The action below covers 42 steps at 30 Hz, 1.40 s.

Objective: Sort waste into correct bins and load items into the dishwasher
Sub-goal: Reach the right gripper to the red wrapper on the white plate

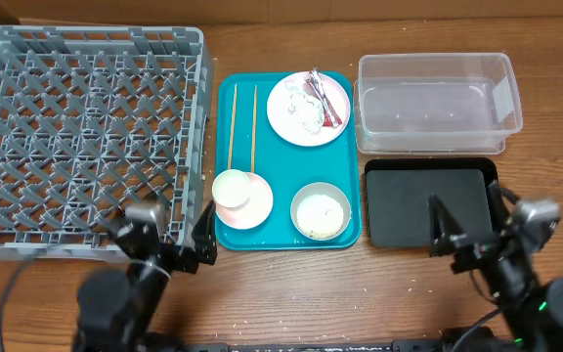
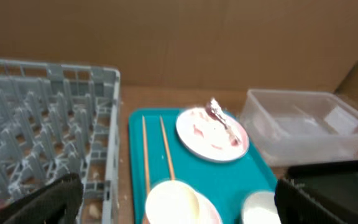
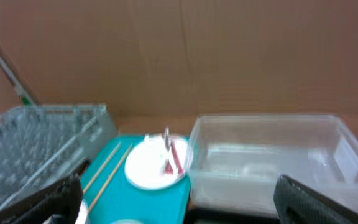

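Note:
On the teal tray, a pink plate (image 1: 308,108) holds a red wrapper (image 1: 323,98) and white scraps (image 1: 306,121). Two chopsticks (image 1: 243,127) lie left of it. A white cup (image 1: 231,188) sits in a small pink bowl (image 1: 257,203). A grey-green bowl (image 1: 321,211) holds rice. The grey dish rack (image 1: 86,137) is at the left, the clear tub (image 1: 436,103) and the black tray (image 1: 428,205) at the right. My left gripper (image 1: 164,235) is open and empty at the rack's front right corner, facing the cup (image 2: 173,202). My right gripper (image 1: 469,223) is open and empty over the black tray.
The teal tray (image 1: 286,161) lies between the rack and the bins. A cardboard wall (image 2: 179,37) stands behind the table. Bare wood runs along the front edge between the two arms.

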### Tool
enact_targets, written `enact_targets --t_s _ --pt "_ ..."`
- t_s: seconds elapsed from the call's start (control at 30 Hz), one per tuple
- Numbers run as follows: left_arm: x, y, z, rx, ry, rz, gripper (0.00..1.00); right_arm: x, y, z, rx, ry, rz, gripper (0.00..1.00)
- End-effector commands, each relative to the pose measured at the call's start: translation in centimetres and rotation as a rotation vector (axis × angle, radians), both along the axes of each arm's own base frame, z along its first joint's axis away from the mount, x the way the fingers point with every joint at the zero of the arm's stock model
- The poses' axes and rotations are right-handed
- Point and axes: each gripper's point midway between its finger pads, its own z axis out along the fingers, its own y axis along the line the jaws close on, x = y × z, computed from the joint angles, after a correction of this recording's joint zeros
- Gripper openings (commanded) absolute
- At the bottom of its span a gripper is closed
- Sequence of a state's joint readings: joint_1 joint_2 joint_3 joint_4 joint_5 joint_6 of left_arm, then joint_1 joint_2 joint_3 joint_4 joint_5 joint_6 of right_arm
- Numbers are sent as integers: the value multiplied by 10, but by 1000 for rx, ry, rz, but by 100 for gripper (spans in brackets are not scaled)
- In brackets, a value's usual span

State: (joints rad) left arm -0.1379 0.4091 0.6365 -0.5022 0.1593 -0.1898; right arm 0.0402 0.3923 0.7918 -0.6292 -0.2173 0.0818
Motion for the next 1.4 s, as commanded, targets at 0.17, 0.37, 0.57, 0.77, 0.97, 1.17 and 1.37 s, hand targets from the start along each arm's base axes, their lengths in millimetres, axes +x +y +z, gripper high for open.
enact_targets --t_s 0.17,0.37,0.57,0.77,0.97,1.17,1.37 --pt "31 -32 44 -35 377 -140 100 46 8 39 -15 350 35 100" --pt "51 -42 66 -44 504 -179 100 66 41 30 104 630 200 100" --pt "61 -52 51 -80 590 -217 100 97 56 -10 147 783 265 100" --pt "58 -48 87 -73 519 -203 100 121 77 -72 -45 930 212 100" --pt "61 -32 155 -141 357 -66 100 143 140 -98 -215 850 284 100" --pt "58 -31 140 -133 426 -59 100 183 180 -106 -156 742 309 88" --pt "50 -30 112 -118 565 -45 100 194 187 -122 -155 752 314 92"
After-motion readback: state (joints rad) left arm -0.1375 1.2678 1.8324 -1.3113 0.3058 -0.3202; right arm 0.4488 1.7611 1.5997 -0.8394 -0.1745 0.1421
